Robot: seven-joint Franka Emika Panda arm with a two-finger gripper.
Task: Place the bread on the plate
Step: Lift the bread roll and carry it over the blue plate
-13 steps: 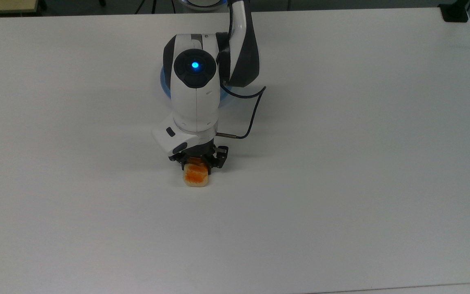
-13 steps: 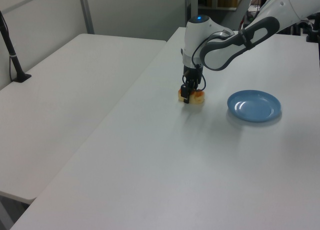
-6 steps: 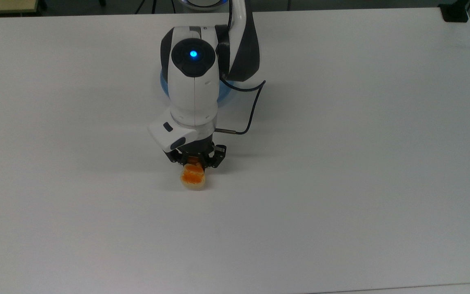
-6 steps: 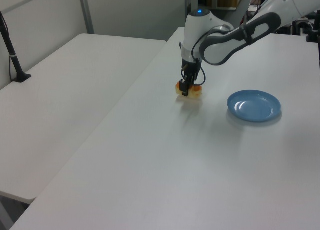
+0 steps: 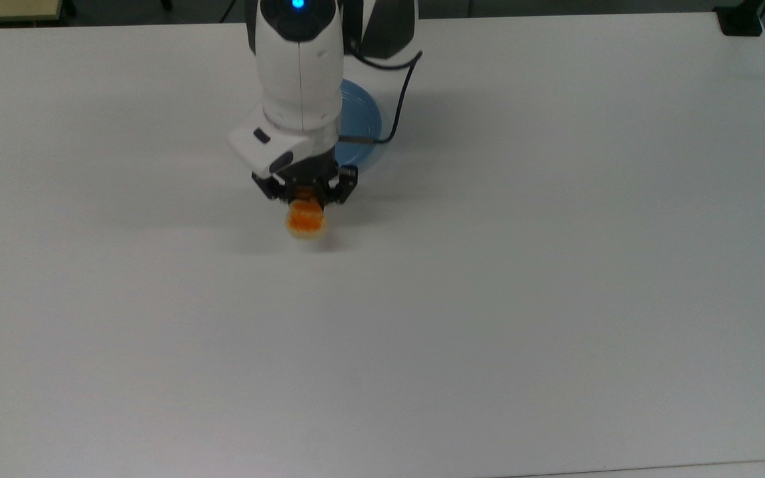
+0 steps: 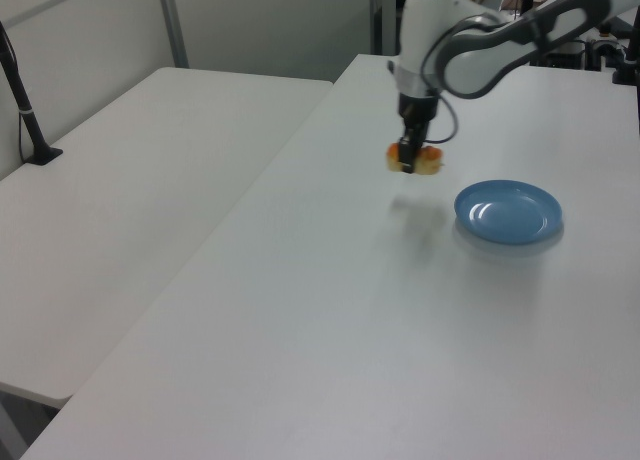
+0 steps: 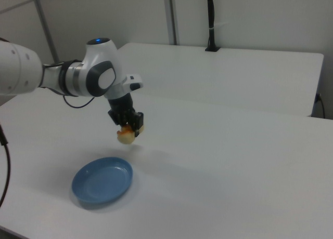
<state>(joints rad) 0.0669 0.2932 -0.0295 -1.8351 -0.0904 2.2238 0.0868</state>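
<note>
My gripper [image 5: 305, 194] [image 6: 408, 164] [image 7: 128, 129] is shut on the bread [image 5: 305, 219] [image 6: 428, 161] [image 7: 125, 135], a small orange-brown loaf with pale sides, and holds it in the air above the white table. The light-blue plate [image 5: 360, 126] [image 6: 508, 211] [image 7: 102, 181] lies flat on the table. In the right view the bread hangs above and just past the plate's far rim; in the left view it hangs to the left view's left of the plate. The arm covers part of the plate in the top view.
A second white table [image 6: 120, 200] [image 7: 223, 67] adjoins this one. A black post [image 6: 22, 110] [image 7: 210, 21] stands on it. A black cable [image 5: 396, 106] loops from the wrist over the plate in the top view.
The gripper has lifted the bread off the table and carried it toward the plate, upward in the top view and rightward in the left view.
</note>
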